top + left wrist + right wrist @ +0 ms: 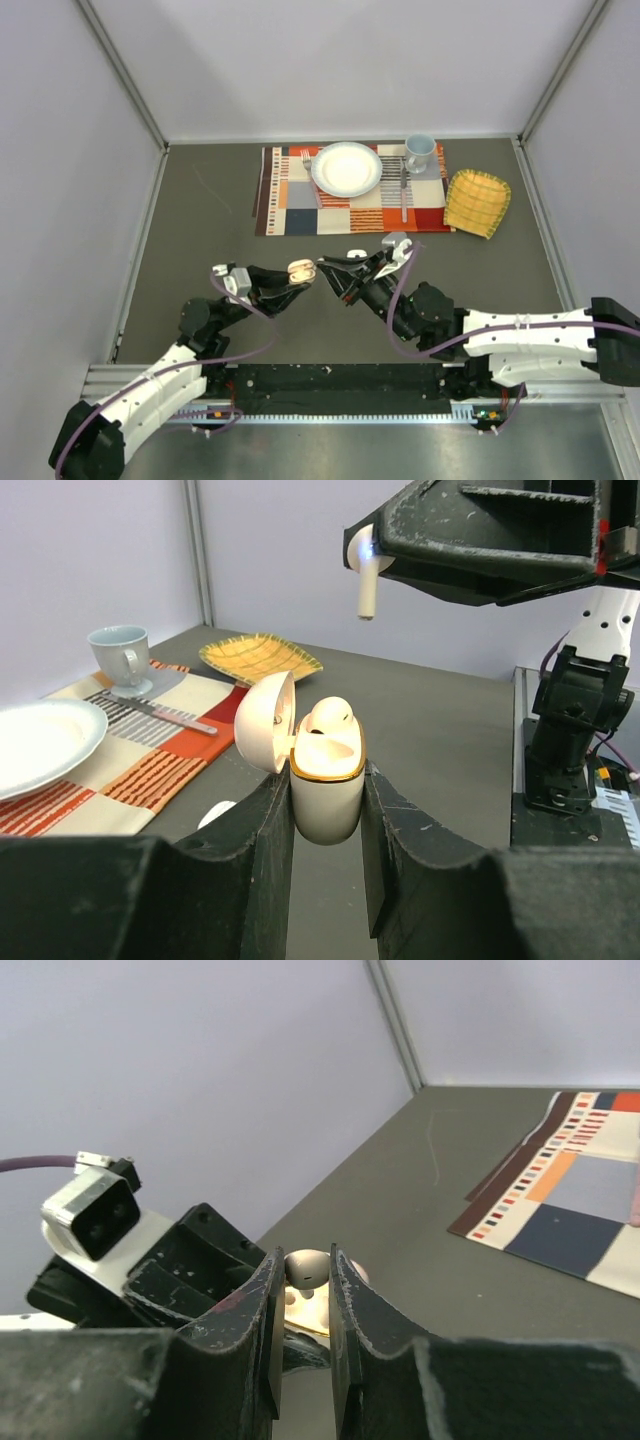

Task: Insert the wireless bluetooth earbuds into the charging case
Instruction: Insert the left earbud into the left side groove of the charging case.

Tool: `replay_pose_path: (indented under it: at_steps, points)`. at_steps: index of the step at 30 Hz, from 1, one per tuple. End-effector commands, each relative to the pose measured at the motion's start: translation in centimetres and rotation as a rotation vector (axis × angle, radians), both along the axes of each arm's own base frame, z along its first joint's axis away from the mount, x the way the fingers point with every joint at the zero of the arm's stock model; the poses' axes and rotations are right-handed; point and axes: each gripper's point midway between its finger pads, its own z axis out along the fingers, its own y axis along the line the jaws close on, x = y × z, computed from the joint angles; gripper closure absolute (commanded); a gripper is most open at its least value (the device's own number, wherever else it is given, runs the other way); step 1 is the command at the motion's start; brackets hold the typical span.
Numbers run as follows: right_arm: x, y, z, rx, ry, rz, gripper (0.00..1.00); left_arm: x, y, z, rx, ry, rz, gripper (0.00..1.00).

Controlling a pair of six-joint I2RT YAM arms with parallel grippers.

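Grey table (200,230) carrying placemat (290,205) at 12 o'clock. Left gripper (328,775) pinching charging case (326,810) by its sides, lid hanging open toward the placemat, pale earbud (330,718) sitting inside. Right gripper (306,1265) clamping white earbud (366,575), stem pointing down, hovering at 1 o'clock of case, not touching.

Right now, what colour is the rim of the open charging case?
Gold, on a cream case; clearest in the left wrist view.
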Motion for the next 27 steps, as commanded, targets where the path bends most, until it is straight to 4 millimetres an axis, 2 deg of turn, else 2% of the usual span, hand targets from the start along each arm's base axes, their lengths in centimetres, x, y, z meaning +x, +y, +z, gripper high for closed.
replay_pose_path:
  at_steps: [1, 6, 18, 23, 27]
  points:
    - [-1.8, 1.4, 3.8, 0.12, -0.004, 0.103, 1.0, -0.7, 0.8, -3.1, 0.009, -0.009, 0.028, 1.0]
    - [-2.5, 2.3, 3.8, 0.12, 0.008, 0.151, 1.0, -0.8, 0.9, -3.0, 0.008, -0.023, 0.031, 1.0]
    - [-2.6, 3.7, 3.0, 0.085, 0.012, 0.172, 1.0, -0.7, 0.8, -3.4, 0.023, -0.019, 0.03, 1.0]
    - [-2.6, 4.3, 2.6, 0.062, 0.018, 0.175, 1.0, -0.8, 0.7, -3.3, 0.023, -0.018, 0.028, 1.0]
    - [-2.1, 5.0, 1.4, 0.015, 0.037, 0.156, 1.0, -0.7, 0.7, -3.3, 0.023, -0.01, 0.029, 1.0]
